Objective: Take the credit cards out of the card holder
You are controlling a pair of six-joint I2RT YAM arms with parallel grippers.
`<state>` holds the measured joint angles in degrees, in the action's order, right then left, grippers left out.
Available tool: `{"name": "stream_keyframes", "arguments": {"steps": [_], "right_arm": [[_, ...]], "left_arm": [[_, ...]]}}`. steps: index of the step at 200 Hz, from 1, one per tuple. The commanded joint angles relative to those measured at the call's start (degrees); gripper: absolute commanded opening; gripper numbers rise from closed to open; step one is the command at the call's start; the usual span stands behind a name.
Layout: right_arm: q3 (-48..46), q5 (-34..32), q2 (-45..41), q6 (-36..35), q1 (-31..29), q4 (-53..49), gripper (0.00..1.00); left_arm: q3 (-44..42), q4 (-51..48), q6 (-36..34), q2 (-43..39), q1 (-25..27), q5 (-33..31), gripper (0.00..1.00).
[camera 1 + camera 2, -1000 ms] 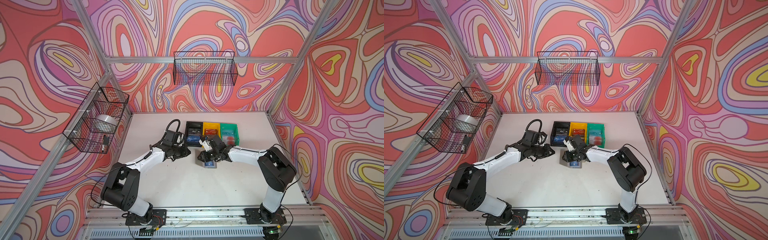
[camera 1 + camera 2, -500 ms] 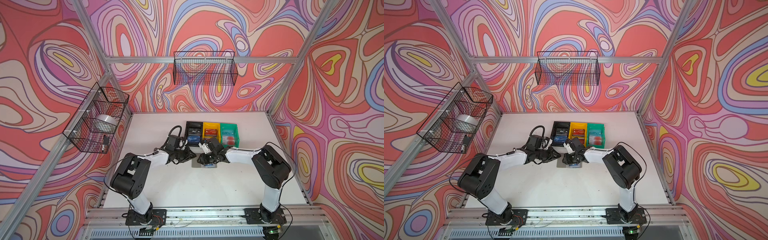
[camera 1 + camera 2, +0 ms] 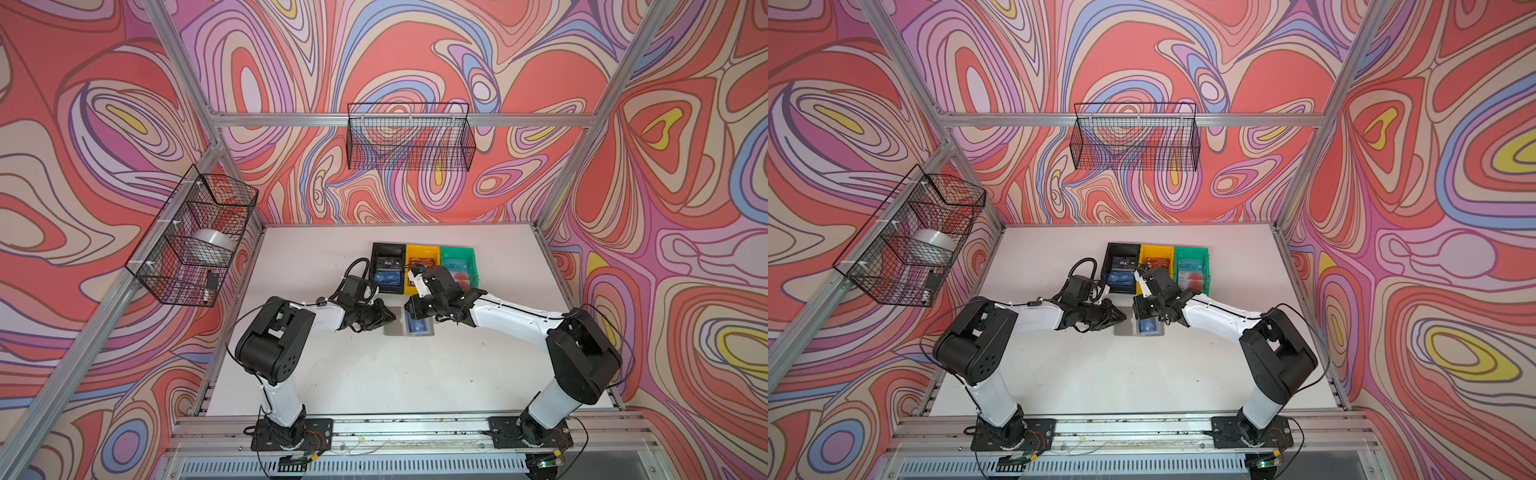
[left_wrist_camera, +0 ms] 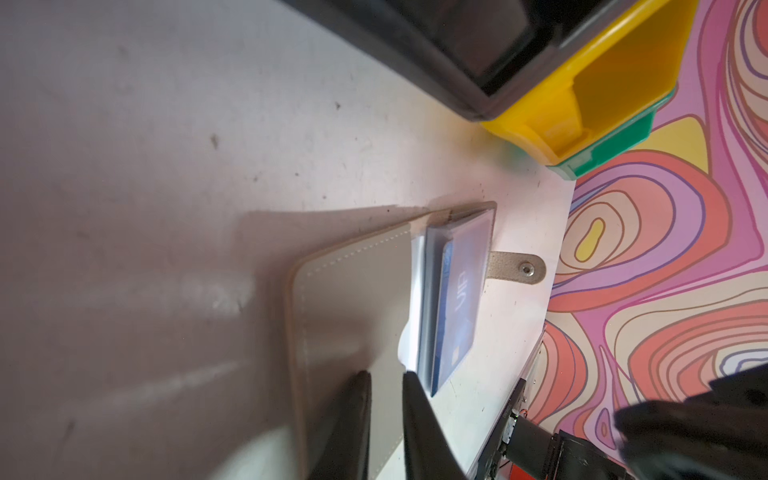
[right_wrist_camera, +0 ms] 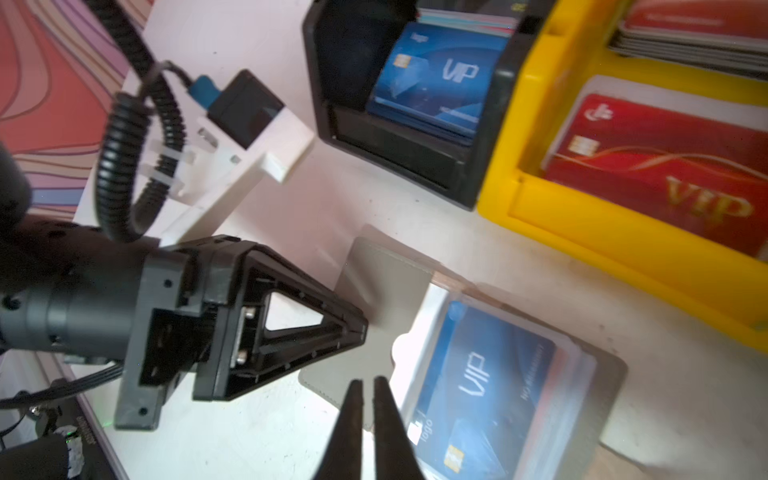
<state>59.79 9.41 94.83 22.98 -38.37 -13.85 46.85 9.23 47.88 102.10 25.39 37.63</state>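
The card holder (image 3: 409, 326) lies open on the tabletop (image 3: 374, 374), just below the middle of both top views. It sits right in front of a row of three bins: a black bin (image 3: 388, 246), a yellow bin (image 3: 422, 248) and a green bin (image 3: 457, 249). Its grey cover (image 4: 349, 299) is spread flat to the left. The clear sleeves are stacked on the right half, and a blue card (image 5: 478, 374) sits in the top pocket. The strap tab (image 4: 515, 268) with its snap sticks out from the far edge.

The left end effector (image 4: 386, 380) reaches in low from the left. Its fingers stand a narrow gap apart with nothing between them, and the tips rest on the grey cover beside the sleeves. It is probably pinning the holder so it will not slide when a card is pulled.

The right end effector (image 5: 368, 384) is closed to a sliver and grips nothing that I can see. It hovers where the cover meets the sleeves. Closed like this, the tips form a thin wedge, which would suit nudging the card out of its pocket.

The blue card reads "VIP" in white, with "logo" near its chip; the finer print is too blurred to read. A second blue card (image 5: 440, 79) in the black bin carries the same two words. The red card (image 5: 665, 162) in the yellow bin shows "VIP" in gold.
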Motion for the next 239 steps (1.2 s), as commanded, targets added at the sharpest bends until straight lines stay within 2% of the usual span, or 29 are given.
{"name": "stream_keyframes", "arguments": {"steps": [1,54,162,239], "right_arm": [[0.09,-7.53,0.69,-0.41,-0.08,-7.21,0.05],[-0.68,-9.32,2.49,0.46,-0.04,-7.84,0.03],[2.06,-14.12,8.01,0.00,0.78,-9.75,0.00],[5.93,-12.63,12.93,-1.86,1.33,-11.43,0.00]], "left_arm": [[1.32,1.15,0.42,0.46,0.90,-0.72,0.19],[1.22,5.56,2.78,2.54,2.65,-0.26,0.20],[1.86,6.23,3.10,3.91,2.89,0.14,0.21],[2.55,6.59,3.12,5.11,2.90,0.43,0.21]]}}
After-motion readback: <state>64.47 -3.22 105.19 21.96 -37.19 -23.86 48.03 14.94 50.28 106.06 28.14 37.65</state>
